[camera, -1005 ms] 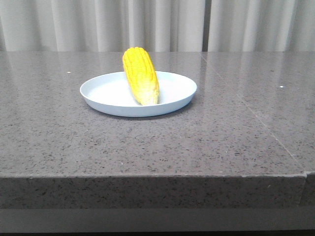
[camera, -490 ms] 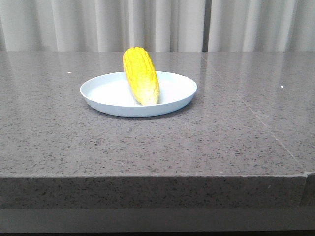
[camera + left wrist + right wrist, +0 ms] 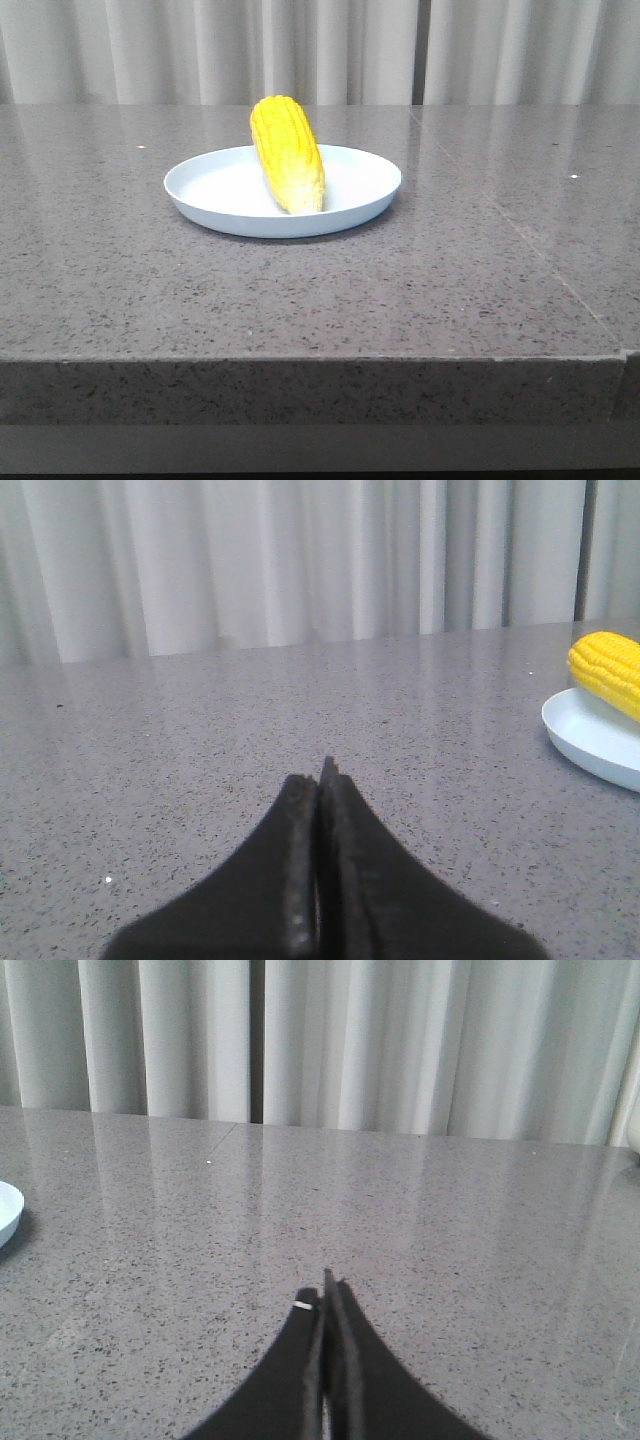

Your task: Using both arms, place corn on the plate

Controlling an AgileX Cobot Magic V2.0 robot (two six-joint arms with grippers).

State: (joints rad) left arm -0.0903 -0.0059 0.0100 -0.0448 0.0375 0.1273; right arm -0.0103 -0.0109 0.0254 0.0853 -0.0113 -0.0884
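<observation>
1. Corn (image 3: 287, 152) lies on the plate (image 3: 210, 190), its pale tip down in the dish toward my side and its fat end propped over the far rim, so it sits tilted, not flat. The cob is shorter than the plate is wide, which is why it can lodge there on the rim.

2. Plate and corn stand on the grey table (image 3: 420, 290), near the middle of it, with a pale curtain (image 3: 320, 50) hanging behind.

3. My left tool (image 3: 318, 780) is pressed together with nothing between its fingers. It is high over the table, well apart from the plate; from its own camera only the plate's edge (image 3: 590, 742) and the fat end of the cob (image 3: 610, 670) show at the side.

4. My right tool (image 3: 326, 1295) is likewise pressed together and holding nothing, high over bare table. Only a sliver of the plate's rim (image 3: 8, 1210) shows in its view, so it too is well clear.

5. Neither tool appears in the front view, so I judge both arms are parked clear of the dish.

6. My judgement: the placing is done, since the corn rests on the plate untouched. The one doubt is the rim-propped lean, which might let a round cob roll if the table is bumped.
</observation>
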